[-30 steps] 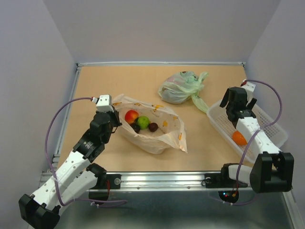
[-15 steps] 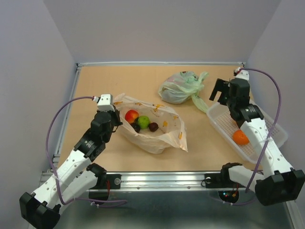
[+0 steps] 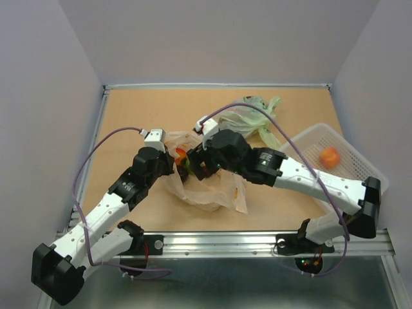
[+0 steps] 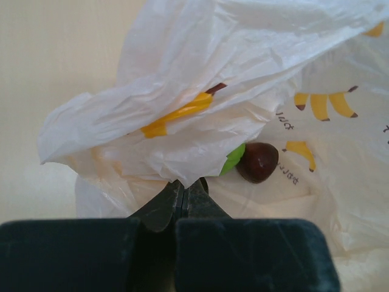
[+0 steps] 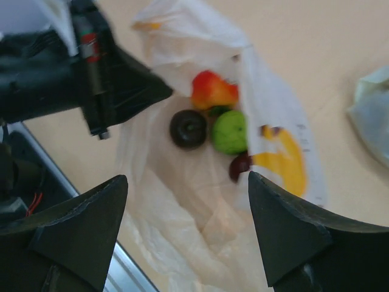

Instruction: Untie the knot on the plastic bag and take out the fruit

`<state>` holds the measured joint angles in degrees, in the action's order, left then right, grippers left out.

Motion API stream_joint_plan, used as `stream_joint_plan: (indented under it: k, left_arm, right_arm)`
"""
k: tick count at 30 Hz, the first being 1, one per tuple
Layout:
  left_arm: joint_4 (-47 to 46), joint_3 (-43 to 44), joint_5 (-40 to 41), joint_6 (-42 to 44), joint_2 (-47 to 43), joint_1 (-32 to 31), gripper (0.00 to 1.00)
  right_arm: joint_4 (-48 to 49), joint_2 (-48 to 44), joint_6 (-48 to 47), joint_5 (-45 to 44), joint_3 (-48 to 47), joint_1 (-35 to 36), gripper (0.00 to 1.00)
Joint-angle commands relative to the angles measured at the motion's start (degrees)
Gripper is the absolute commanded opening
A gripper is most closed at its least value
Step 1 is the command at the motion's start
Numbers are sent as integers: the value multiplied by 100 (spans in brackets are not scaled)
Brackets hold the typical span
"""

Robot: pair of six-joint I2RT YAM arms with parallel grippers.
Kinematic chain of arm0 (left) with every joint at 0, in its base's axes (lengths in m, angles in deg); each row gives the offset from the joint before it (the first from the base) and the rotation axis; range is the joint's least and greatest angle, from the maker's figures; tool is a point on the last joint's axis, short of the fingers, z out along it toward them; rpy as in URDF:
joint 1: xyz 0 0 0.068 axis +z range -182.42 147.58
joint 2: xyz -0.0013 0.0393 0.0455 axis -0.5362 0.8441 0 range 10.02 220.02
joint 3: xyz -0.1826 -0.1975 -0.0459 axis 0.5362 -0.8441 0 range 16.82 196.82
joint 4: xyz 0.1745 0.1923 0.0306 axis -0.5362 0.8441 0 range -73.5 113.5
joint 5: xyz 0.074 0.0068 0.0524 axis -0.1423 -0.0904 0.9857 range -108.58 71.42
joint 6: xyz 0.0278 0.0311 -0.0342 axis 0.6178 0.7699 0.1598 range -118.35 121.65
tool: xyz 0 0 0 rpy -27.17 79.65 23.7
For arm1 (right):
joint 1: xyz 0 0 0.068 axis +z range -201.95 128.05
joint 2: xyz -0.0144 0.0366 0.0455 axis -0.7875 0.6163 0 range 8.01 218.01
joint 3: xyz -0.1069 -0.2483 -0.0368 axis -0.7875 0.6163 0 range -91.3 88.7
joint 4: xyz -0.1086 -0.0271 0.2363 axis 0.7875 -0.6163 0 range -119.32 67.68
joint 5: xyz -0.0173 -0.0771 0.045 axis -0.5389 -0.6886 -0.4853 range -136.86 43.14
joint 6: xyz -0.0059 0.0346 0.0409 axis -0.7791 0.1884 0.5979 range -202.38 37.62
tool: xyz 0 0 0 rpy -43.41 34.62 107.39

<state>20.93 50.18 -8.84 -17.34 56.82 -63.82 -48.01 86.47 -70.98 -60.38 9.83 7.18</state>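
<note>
**Fruit removal; the untying is judged complete.** The plastic bag (image 3: 222, 193) lies toward the near edge of the bench (image 3: 148, 109), left of centre, with its mouth agape; no knot shows. The left gripper (image 4: 185, 193), jaws closed, pinches a fold of the bag's rim. The right gripper (image 5: 185, 182) hovers over the mouth, fingers spread wide and empty. The next move is probably a descent onto the green fruit (image 5: 230, 131) or the dark fruit (image 5: 188, 128), closing without snagging film.
</note>
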Motion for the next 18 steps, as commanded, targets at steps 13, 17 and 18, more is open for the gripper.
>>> stream_joint_plan:
  k: [13,17,18]
  left_arm:
    - [559,109,-1220,-791,136,-7,0]
    - [612,82,-1316,-853,57,2,0]
    - [647,91,-1334,-870,22,-7,0]
  right_arm:
    - [881,1171,205,-1150,898,697,63]
    - [1259,1409,65,-1258,1286,372,62]
    - [1477,1488,12,-1241,1347,214,62]
